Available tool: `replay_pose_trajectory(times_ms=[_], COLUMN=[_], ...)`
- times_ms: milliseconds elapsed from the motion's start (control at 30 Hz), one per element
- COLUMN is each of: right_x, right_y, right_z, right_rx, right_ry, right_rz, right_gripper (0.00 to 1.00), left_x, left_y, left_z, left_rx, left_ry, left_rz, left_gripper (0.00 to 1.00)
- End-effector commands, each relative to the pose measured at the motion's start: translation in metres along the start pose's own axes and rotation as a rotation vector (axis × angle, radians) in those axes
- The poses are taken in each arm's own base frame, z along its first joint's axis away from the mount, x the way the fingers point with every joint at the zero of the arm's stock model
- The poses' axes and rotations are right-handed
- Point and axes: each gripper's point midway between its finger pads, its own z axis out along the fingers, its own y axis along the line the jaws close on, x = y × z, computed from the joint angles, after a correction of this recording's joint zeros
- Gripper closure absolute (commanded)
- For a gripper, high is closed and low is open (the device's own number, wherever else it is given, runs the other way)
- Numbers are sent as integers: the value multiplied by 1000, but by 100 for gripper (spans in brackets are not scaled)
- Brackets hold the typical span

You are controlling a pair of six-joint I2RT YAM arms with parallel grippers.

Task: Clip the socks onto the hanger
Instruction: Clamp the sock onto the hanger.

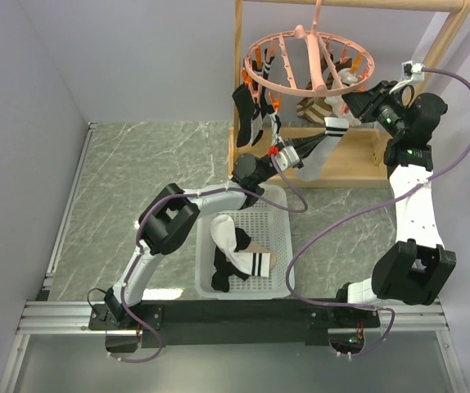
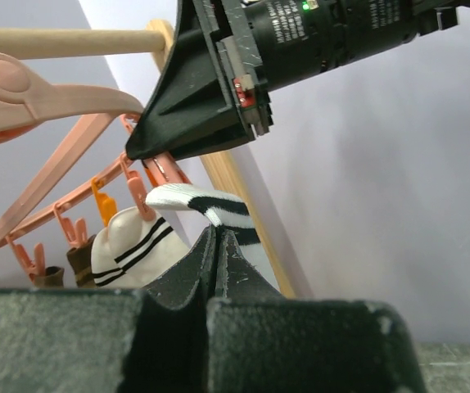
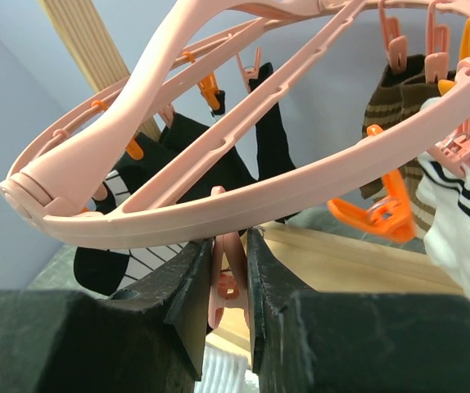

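Observation:
The pink ring hanger [image 1: 309, 59] [image 3: 243, 192] hangs from the wooden rack with several socks clipped to its rim. My left gripper [image 1: 314, 142] [image 2: 219, 239] is shut on a white sock with black stripes [image 1: 327, 147] [image 2: 212, 208], holding its cuff up just under the rim. My right gripper [image 1: 352, 104] [image 3: 231, 246] is shut on a pink clip [image 3: 230, 274] [image 2: 158, 169] beneath the ring, squeezing it. The white sock's cuff sits right next to that clip. More socks [image 1: 239, 252] lie in the white basket [image 1: 282, 214].
Black socks [image 1: 246, 116] [image 3: 192, 155], brown striped socks [image 1: 313, 106] [image 3: 405, 92] and a white striped sock [image 3: 452, 225] hang from other clips. An orange clip [image 3: 376, 214] hangs free. The wooden rack's post [image 1: 238, 78] and base [image 1: 358, 168] stand close behind both grippers.

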Motion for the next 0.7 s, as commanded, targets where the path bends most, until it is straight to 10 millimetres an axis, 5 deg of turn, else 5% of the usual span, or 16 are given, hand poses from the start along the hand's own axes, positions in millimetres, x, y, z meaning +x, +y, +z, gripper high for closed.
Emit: replay_pose_trajectory(times_ms=[0,667], right_x=[-36,-23], right_y=[23,36], right_z=[0,-3], right_rx=[-53,-136], right_ry=[-76,-17], right_rz=[-60,-61], right_gripper=[100,100], left_x=[-40,-42], left_y=[0,21], left_z=[6,24], left_rx=[34,-7], left_ry=[-125,-144], left_rz=[52,70], left_gripper=[99,99])
